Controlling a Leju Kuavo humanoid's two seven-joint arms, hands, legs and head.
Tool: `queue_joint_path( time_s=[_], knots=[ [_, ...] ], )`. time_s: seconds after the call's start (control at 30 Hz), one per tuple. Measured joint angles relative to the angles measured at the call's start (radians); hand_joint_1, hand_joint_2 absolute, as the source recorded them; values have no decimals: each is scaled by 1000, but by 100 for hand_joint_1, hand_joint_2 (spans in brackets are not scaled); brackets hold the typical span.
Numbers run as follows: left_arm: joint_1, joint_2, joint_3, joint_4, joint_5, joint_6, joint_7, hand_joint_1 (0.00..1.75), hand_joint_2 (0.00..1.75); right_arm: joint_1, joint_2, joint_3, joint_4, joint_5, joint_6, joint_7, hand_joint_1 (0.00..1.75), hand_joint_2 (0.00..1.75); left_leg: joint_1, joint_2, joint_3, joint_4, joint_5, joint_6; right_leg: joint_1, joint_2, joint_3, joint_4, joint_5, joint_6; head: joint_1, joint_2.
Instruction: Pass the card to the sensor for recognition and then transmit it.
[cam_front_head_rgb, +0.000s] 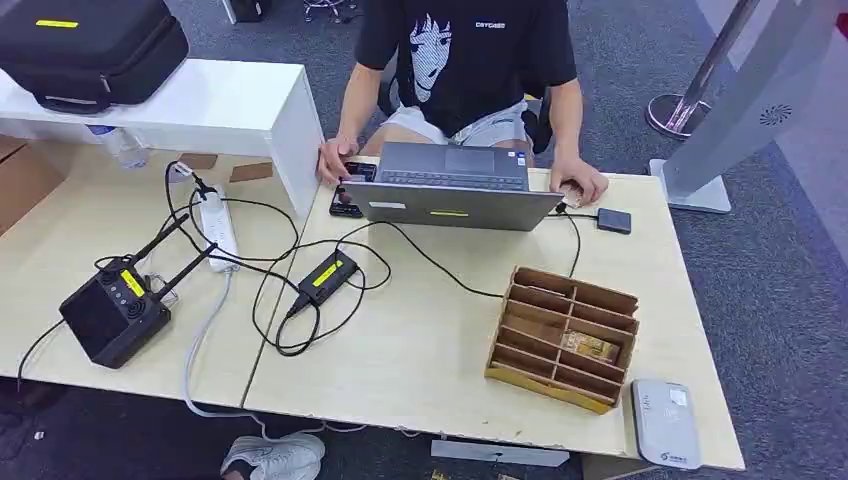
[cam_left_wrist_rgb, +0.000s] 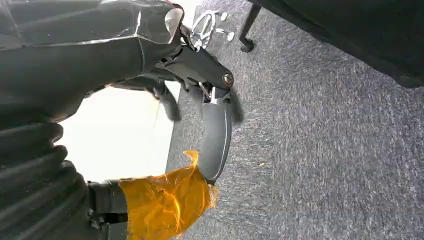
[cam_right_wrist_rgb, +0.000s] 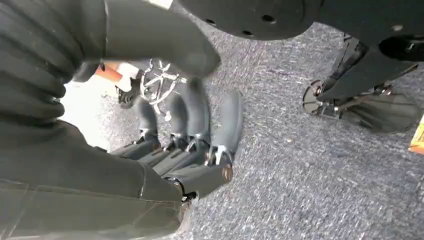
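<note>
In a lower slot of the wooden divider rack, near the worktop's front right corner, lies the card, a small brownish piece whose face is too small to read. Just right of the rack, at the worktop's edge, sits the white sensor pad; its markings are too fine to make out. Behind the rack a grey laptop stands open, its screen hidden, and a person in a black shirt with small white chest lettering, too small to read, rests both hands by it. Left of the rack are a black adapter with a yellow label and a black controller with antennas. The left hand hangs over grey carpet, fingers loosely apart, holding nothing; an orange wrap covers one fingertip. The right hand also hangs over carpet, fingers extended and empty.
</note>
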Motion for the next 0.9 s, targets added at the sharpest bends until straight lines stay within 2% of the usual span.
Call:
queue_joint_path(
  time_s=[0.43, 0.47, 0.5, 0.53, 0.9],
  knots=[
    [0, 0, -2, 2, 5, 18, 16, 0, 175, -8, 0, 0, 0, 15, -30, 9, 0, 175, 0, 0, 0, 0, 0, 0, 0, 0, 0, 0, 0, 0, 0, 0],
    [0, 0, -2, 2, 5, 18, 16, 0, 175, -8, 0, 0, 0, 15, -30, 9, 10, 175, 0, 0, 0, 0, 0, 0, 0, 0, 0, 0, 0, 0, 0, 0],
    [0, 0, -2, 2, 5, 18, 16, 0, 175, -8, 0, 0, 0, 16, -29, 6, 134, 175, 0, 0, 0, 0, 0, 0, 0, 0, 0, 0, 0, 0, 0, 0],
    [0, 0, -2, 2, 5, 18, 16, 0, 175, -7, 0, 0, 0, 16, -24, 0, 162, 175, 0, 0, 0, 0, 0, 0, 0, 0, 0, 0, 0, 0, 0, 0],
    [0, 1, -3, 3, 2, 21, 16, 0, 175, -7, 0, 0, 0, 16, 2, -20, 155, 175, 0, 0, 0, 0, 0, 0, 0, 0, 0, 0, 0, 0, 0, 0]
  ],
)
